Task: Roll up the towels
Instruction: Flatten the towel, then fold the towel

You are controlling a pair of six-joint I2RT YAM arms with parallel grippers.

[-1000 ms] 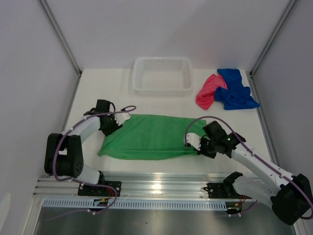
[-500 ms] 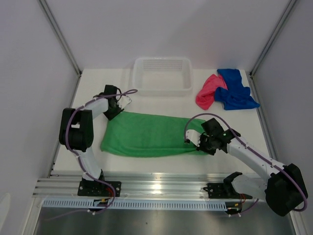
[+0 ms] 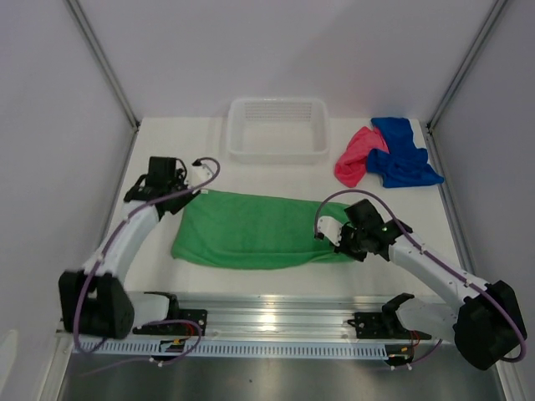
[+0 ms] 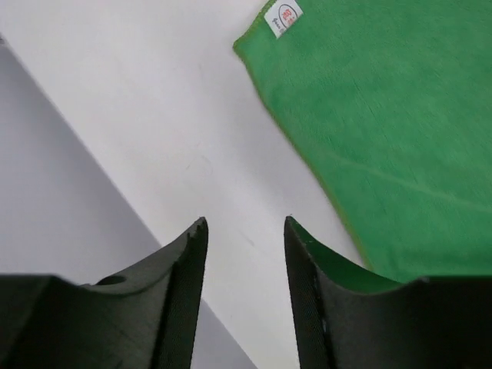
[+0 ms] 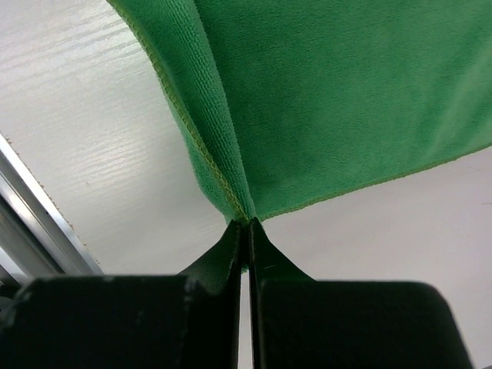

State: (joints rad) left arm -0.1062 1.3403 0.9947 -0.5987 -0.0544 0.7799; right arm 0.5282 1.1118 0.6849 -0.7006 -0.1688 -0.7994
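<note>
- Your left gripper (image 4: 244, 224) has its 2 fingers apart with nothing between them. It hangs over the bare white table (image 4: 154, 115), just beside the left edge of the green towel (image 3: 259, 230).
- At the towel corner seen ahead of those fingers you can make out a small white label (image 4: 283, 15).
- Your right gripper (image 5: 247, 223) is pinched together on the near right corner of the green towel, and the cloth gathers into a fold at the pinch.
- The green towel lies spread out in the middle of the table between your 2 arms, its long side running left to right.
- The pink-red towel (image 3: 355, 159) and the blue towel (image 3: 401, 154) lie crumpled at the far right, touching each other and well apart from both grippers.
- The white slotted basket (image 3: 276, 155) sits at the far edge, beyond the green towel and not touching it.
</note>
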